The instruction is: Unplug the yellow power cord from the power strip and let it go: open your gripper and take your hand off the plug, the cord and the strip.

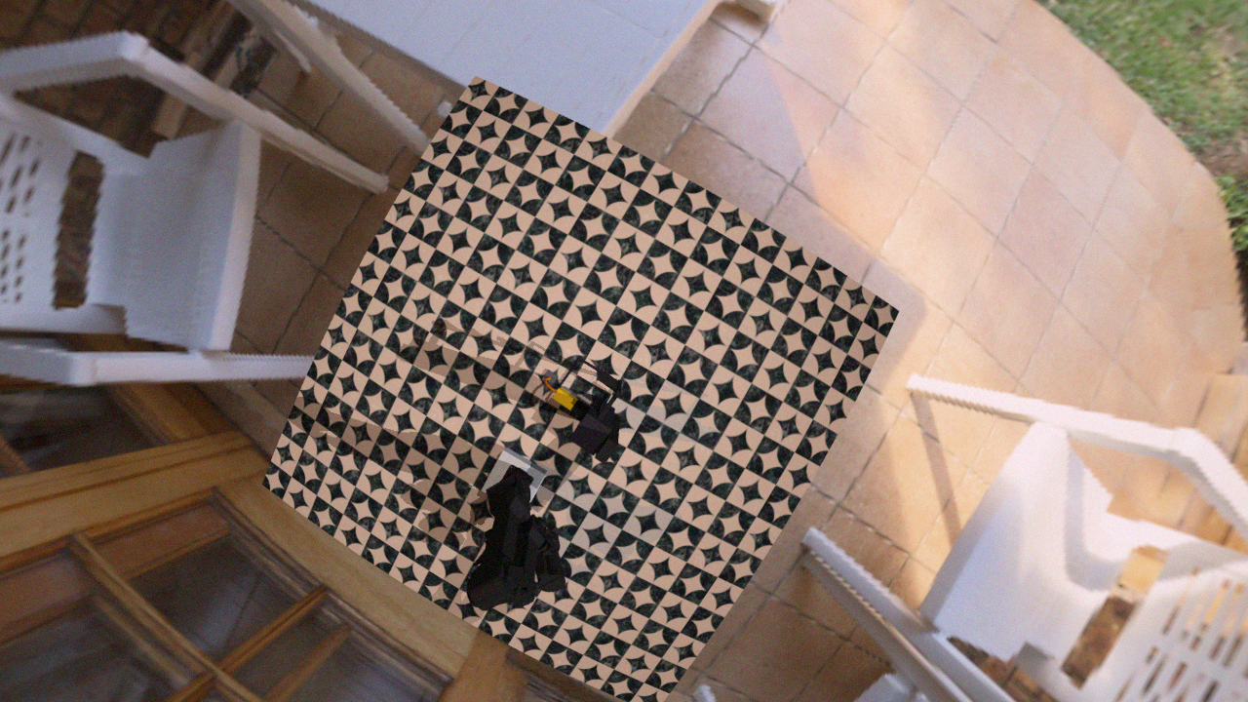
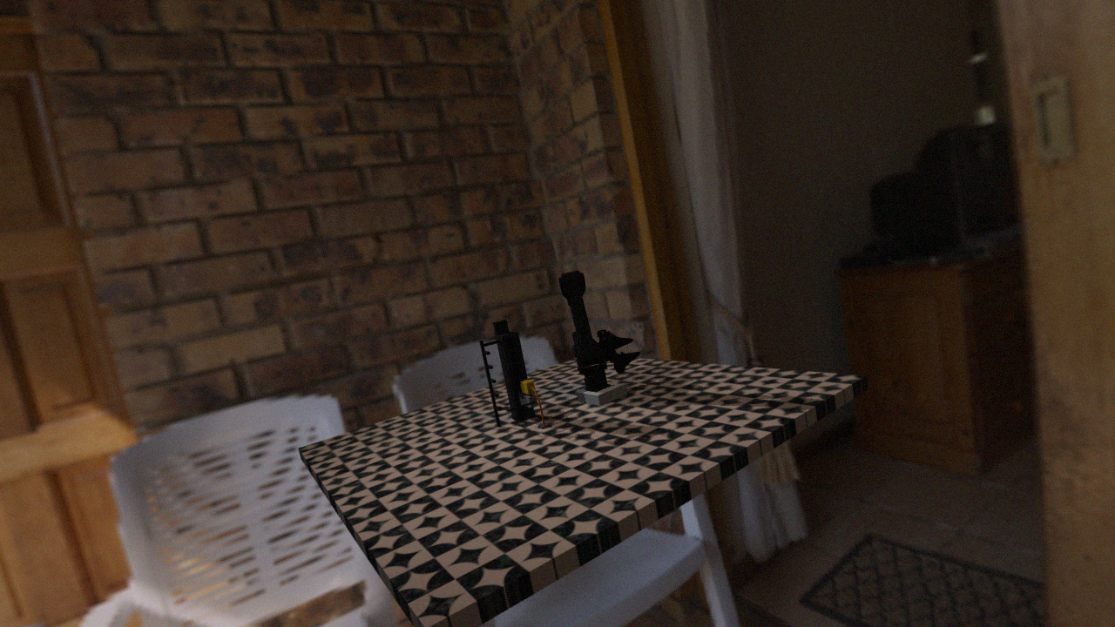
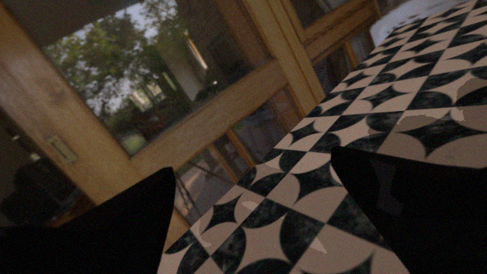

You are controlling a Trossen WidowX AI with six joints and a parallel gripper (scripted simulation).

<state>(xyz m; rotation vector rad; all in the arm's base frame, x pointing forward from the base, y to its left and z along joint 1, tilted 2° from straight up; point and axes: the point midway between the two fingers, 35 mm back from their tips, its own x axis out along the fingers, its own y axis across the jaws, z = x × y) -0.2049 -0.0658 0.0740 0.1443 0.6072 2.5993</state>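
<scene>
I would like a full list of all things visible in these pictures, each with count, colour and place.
power strip: one, black, standing upright on the table.
frame: one, black, thin, beside the strip.
plug: one, yellow, on the strip's side, low down.
cord: one, yellow, thin, hanging from the plug to the table.
table: one, black-and-beige pattern, centre.
chairs: several, white, around the table.
arm: one, black, on a grey base beside the strip.
gripper: one, black, open, empty, pointing away from the strip.

Only the upright power strip, its yellow plug and a thin black frame interrupt the table near the arm.
</scene>
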